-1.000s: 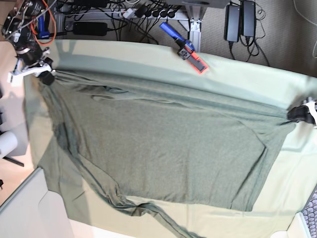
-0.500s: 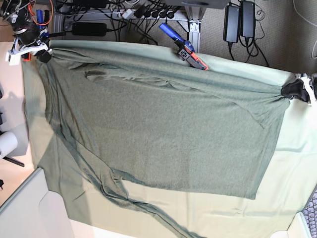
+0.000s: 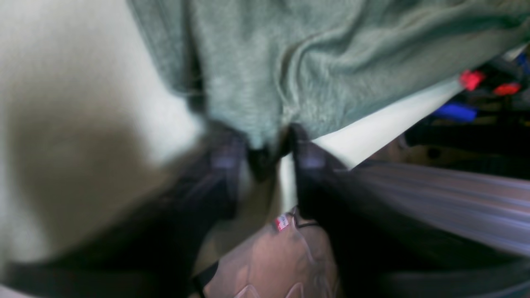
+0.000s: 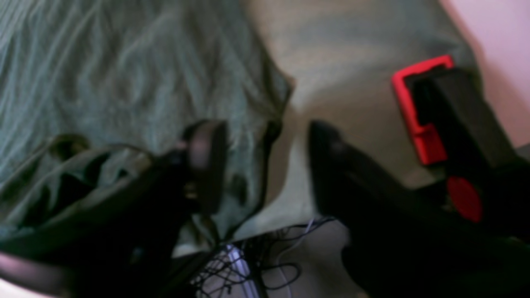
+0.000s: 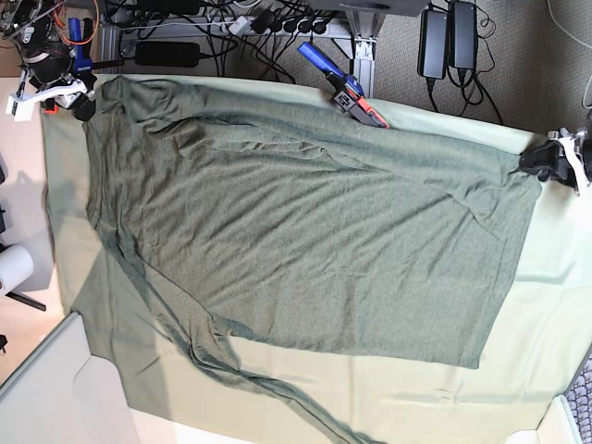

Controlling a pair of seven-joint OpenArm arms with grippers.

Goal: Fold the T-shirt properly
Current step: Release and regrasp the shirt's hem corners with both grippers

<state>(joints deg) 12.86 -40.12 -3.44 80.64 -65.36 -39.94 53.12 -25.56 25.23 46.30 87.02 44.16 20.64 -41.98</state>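
The T-shirt is dark heathered grey-green (finely flecked); the cloth beneath is plain pale mint, and the clamp blue, black and red.

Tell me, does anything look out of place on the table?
Yes. A blue and red clamp lies at the far table edge, and the T-shirt now partly covers it. The shirt's near edge is also bunched into a twisted ridge instead of lying flat.

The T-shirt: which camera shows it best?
The base view: the whole T-shirt lies spread across the table cloth. Both wrist views are blurred close-ups, each showing only a bunched corner by an end effector.
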